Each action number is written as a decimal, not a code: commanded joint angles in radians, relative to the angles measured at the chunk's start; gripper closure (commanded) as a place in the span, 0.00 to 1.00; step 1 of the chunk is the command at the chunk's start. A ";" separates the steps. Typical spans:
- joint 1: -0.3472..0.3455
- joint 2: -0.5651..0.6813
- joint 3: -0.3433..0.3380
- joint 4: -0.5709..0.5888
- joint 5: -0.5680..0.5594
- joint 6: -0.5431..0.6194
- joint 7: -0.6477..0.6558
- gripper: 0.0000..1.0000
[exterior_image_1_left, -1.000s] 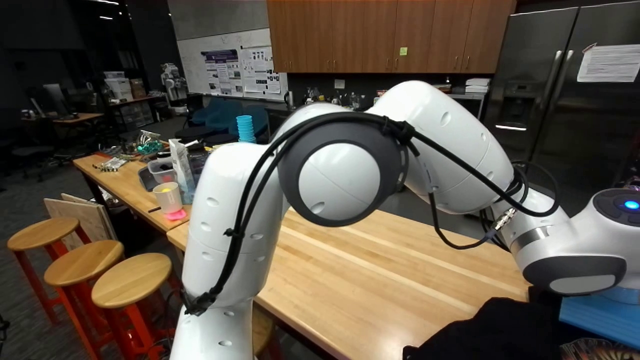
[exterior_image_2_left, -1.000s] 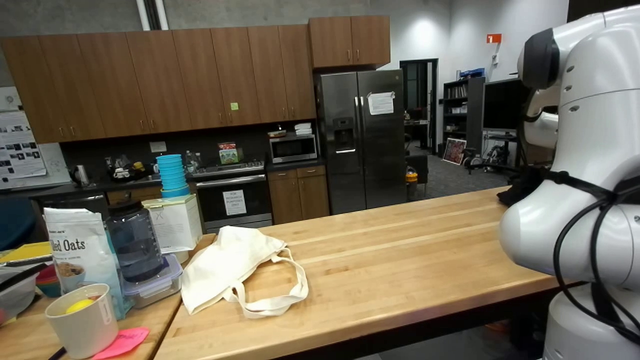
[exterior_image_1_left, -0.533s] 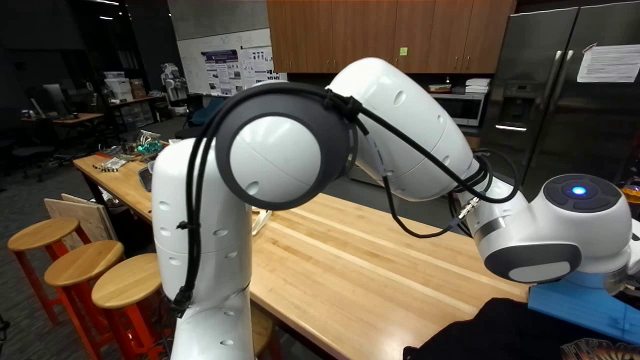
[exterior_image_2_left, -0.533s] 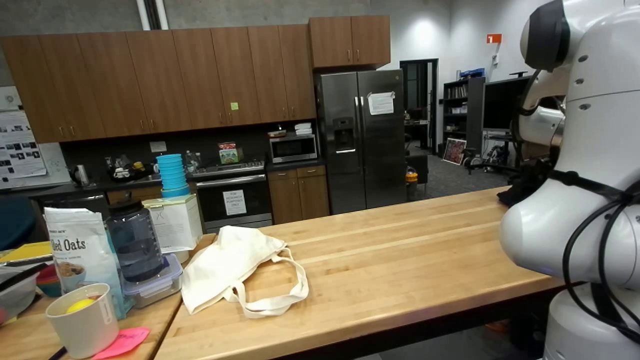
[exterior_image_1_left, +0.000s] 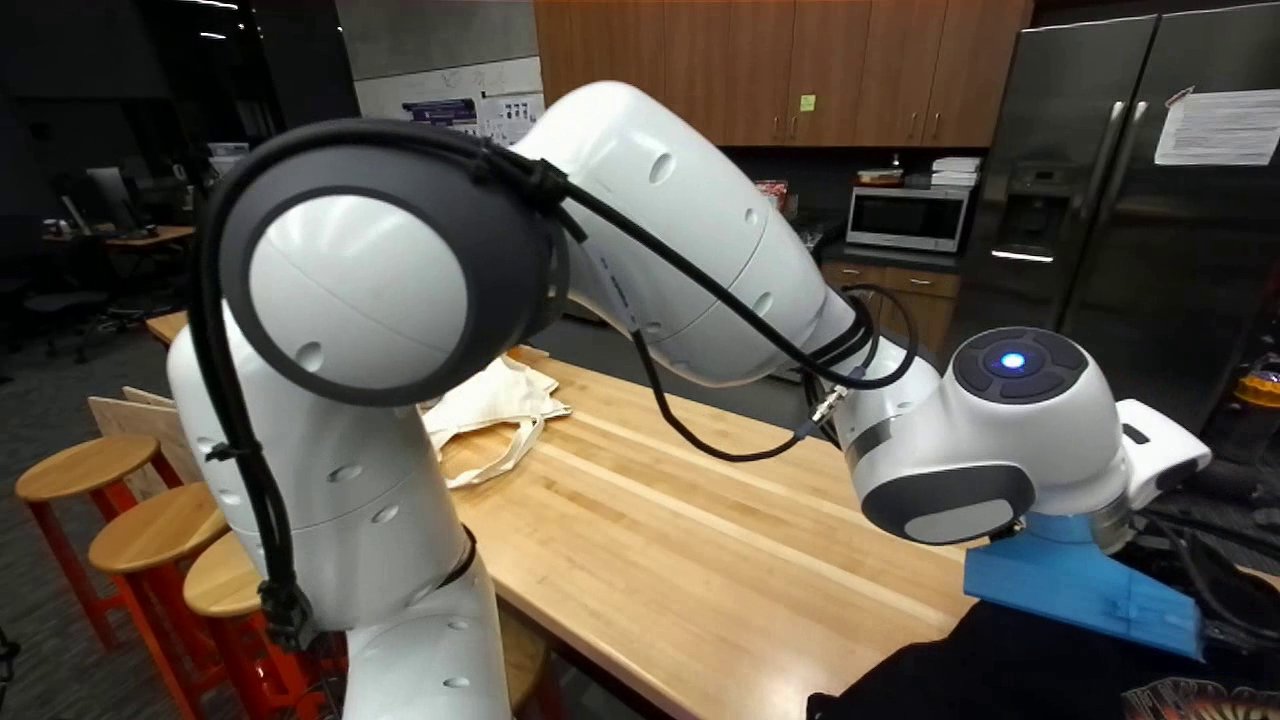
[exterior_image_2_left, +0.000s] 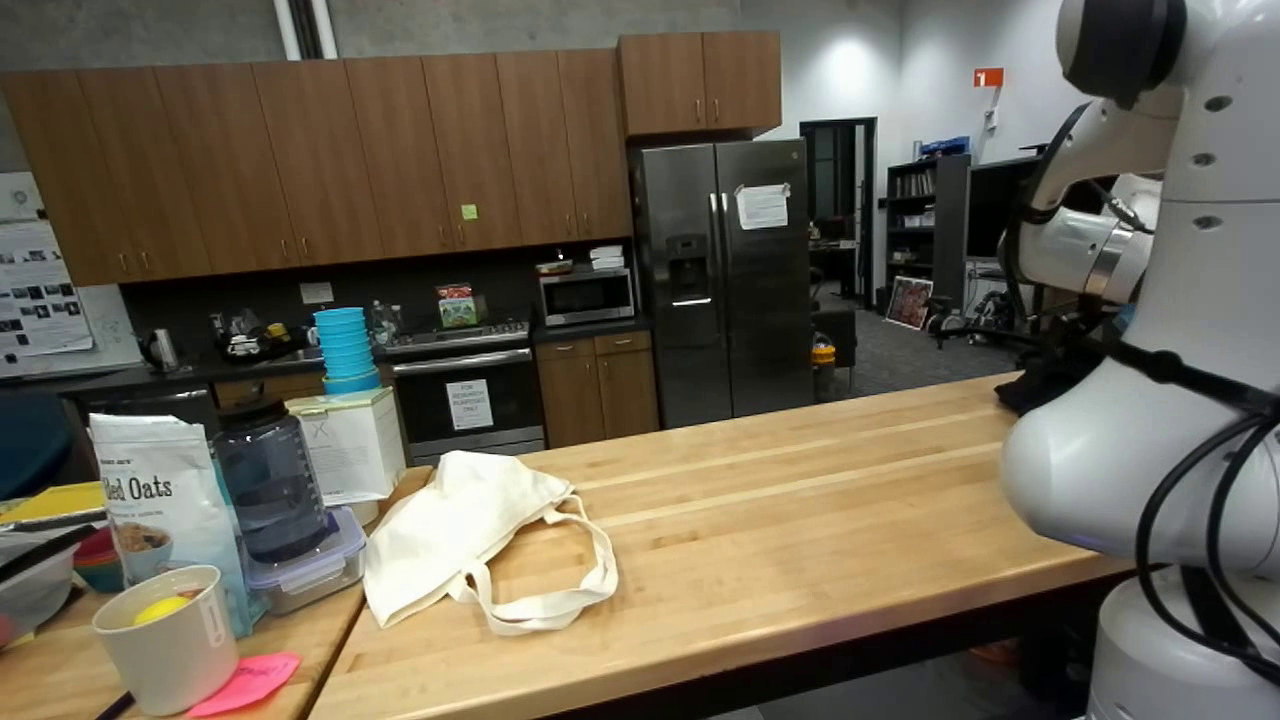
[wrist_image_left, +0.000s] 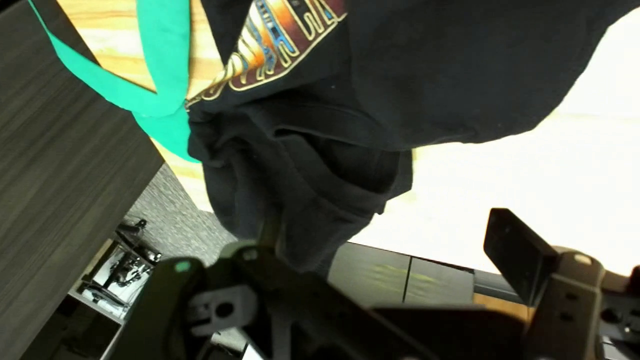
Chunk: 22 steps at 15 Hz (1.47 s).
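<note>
In an exterior view, the black cloth (exterior_image_1_left: 970, 670) is seen spread at the near right end of the wooden table (exterior_image_1_left: 700, 570); in the wrist view it is bunched into folds, with a coloured print (wrist_image_left: 272, 45) on it and a green strap (wrist_image_left: 165, 45) just beside it on the left. The gripper (wrist_image_left: 386, 225) is poised by the cloth's folds with its jaws spread wide, and nothing is seen pinched between them. The finger (wrist_image_left: 271, 230) on the left of that view is seen against a dark fold; whether contact is made cannot be told. A cream bag (exterior_image_2_left: 450, 530) is seen well apart, toward the left of the table in both exterior views.

The step in hand is judged to be the positioning of the gripper at the folds, with no grip taken. For the next move, slow control seems called for: a fold must be brought between both fingers if it is to be gripped, and snagging avoided if not.
</note>
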<state>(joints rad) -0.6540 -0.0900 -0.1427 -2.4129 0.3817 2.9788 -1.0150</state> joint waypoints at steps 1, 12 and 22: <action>-0.029 -0.111 0.037 -0.122 -0.126 -0.038 0.056 0.00; 0.167 -0.318 -0.101 -0.345 -0.611 -0.139 0.542 0.00; 0.181 -0.234 -0.014 -0.365 -0.754 -0.124 0.857 0.00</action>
<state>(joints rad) -0.4776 -0.3513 -0.1547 -2.7801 -0.3496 2.8416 -0.2130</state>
